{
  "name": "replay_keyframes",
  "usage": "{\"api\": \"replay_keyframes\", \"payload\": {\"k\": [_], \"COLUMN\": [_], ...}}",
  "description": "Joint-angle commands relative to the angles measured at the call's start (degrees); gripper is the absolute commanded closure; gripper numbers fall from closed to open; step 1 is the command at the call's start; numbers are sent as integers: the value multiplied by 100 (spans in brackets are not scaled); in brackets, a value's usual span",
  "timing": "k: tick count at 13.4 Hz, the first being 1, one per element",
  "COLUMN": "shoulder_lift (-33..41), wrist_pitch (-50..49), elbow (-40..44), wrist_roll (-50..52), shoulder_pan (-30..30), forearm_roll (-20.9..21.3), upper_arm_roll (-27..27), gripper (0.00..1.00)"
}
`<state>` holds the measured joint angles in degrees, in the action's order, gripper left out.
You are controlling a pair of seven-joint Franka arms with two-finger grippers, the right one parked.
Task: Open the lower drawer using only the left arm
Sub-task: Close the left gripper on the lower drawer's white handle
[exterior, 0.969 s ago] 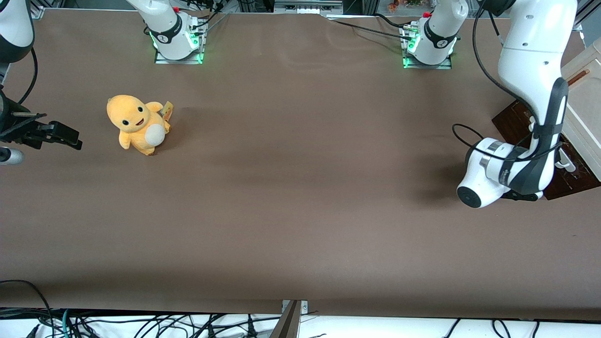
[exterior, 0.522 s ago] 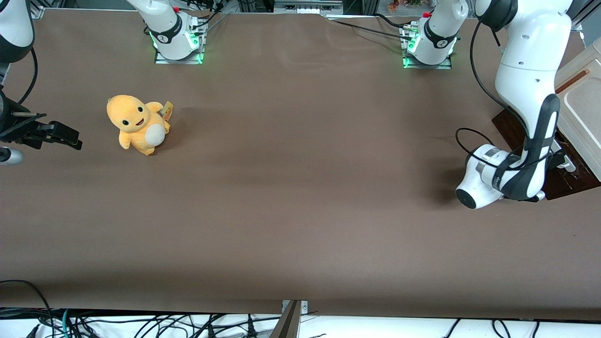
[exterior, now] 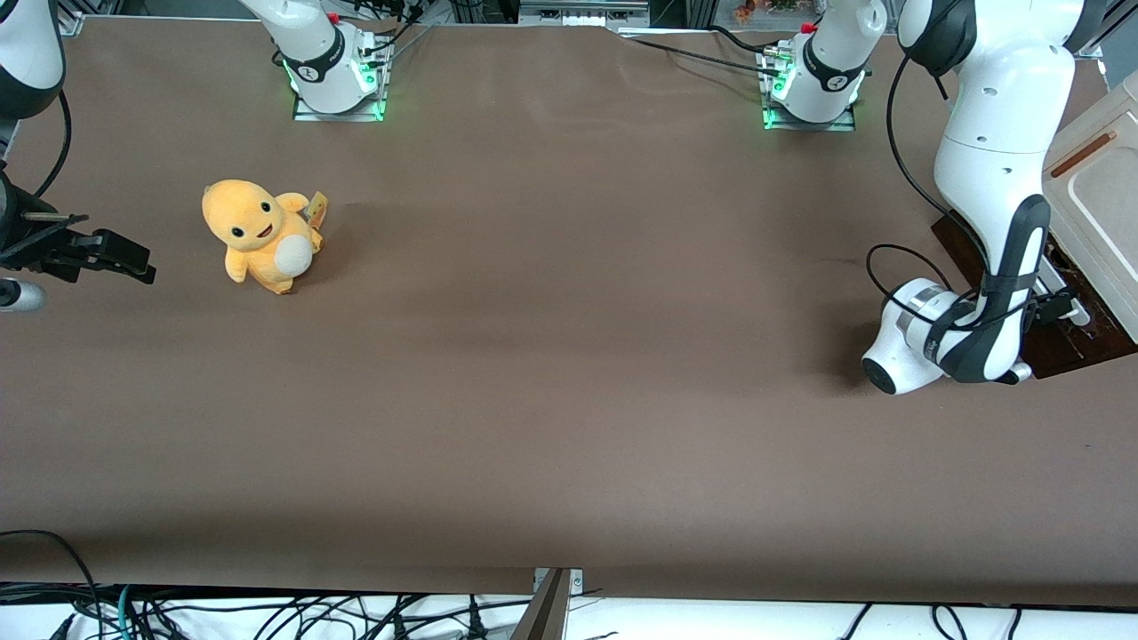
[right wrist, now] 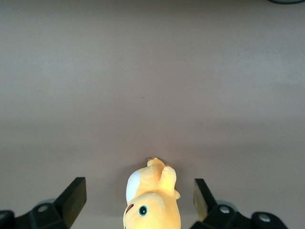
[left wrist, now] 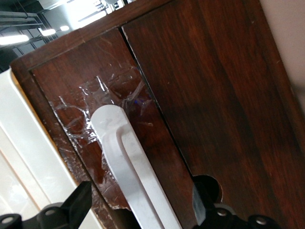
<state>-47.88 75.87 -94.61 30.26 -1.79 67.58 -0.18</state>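
We found the gripper spread wide, its two fingers standing either side of the pale handle without touching it, right in front of the drawer. The dark, glossy drawer front looked flush with the cabinet at the working arm's end of the table. The left arm bent down to it from above. A yellow plush toy sat well apart, toward the parked arm's end.

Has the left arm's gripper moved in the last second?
Yes. The gripper, fingers open around the lower drawer handle, edged toward the cabinet, with the wrist.
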Motion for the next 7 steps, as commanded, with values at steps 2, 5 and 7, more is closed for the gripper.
{"api": "replay_keyframes", "payload": {"k": [2,5,7], "shoulder_lift": [-99,-108,-116], "wrist_pitch": [-108,-108,-117], "elbow": [127,136,145], "wrist_roll": [-81,-195,-283], "shoulder_pan": [-32,-15,20], "forearm_roll": [211,211,220], "upper_arm_roll": [-17,-9,-9], "gripper": [72,92,96]}}
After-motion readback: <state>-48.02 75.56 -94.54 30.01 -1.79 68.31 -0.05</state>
